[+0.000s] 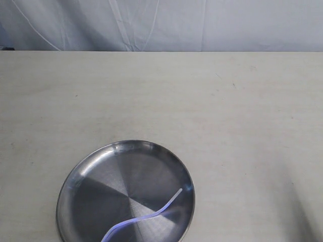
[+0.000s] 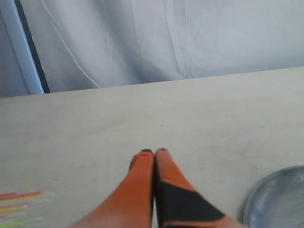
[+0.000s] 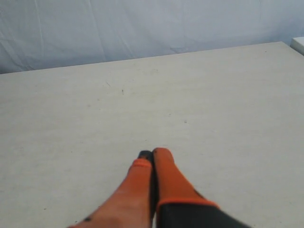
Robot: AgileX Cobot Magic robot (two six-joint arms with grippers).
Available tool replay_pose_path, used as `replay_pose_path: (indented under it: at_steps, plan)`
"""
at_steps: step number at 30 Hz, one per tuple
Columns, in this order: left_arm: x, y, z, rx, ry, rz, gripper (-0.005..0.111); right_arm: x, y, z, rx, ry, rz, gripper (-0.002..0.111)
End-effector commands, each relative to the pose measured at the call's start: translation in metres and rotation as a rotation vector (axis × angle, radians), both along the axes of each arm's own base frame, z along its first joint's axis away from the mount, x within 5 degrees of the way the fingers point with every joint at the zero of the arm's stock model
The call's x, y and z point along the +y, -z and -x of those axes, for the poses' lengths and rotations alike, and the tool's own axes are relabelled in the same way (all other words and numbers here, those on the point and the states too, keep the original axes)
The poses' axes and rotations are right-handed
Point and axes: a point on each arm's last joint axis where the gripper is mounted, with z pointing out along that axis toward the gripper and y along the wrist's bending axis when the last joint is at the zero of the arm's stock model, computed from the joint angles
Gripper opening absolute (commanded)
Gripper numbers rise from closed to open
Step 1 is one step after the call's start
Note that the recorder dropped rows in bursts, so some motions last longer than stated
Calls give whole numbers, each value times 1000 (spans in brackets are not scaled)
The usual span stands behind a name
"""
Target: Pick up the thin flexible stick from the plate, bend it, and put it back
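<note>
Stick, wavy, lies in plate, near-right part. Left claw and right claw both pressed together, empty, over bare tabletop. Spread fingers before descending; pinch each end lightly.

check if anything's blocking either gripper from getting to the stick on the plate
Nothing visible does. The thin flexible stick lies wavy and uncovered in the plate, with only bare table around it. The left gripper and right gripper are both shut over bare tabletop.
</note>
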Motion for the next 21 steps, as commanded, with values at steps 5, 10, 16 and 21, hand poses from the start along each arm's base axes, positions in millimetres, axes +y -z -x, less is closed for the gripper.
replay_pose_path:
  at_steps: [5,10,16,21]
  plan:
    - [1,-1,0,-30,-9,-63,0,0,0,0,-8,7,1,-1]
    - [0,-2,0,-31,15,-62,0,0,0,0,-8,7,1,-1]
    - [-1,-2,0,-31,32,-64,0,0,0,0,-8,7,1,-1]
    - [-1,-2,0,-31,32,-66,0,0,0,0,-8,7,1,-1]
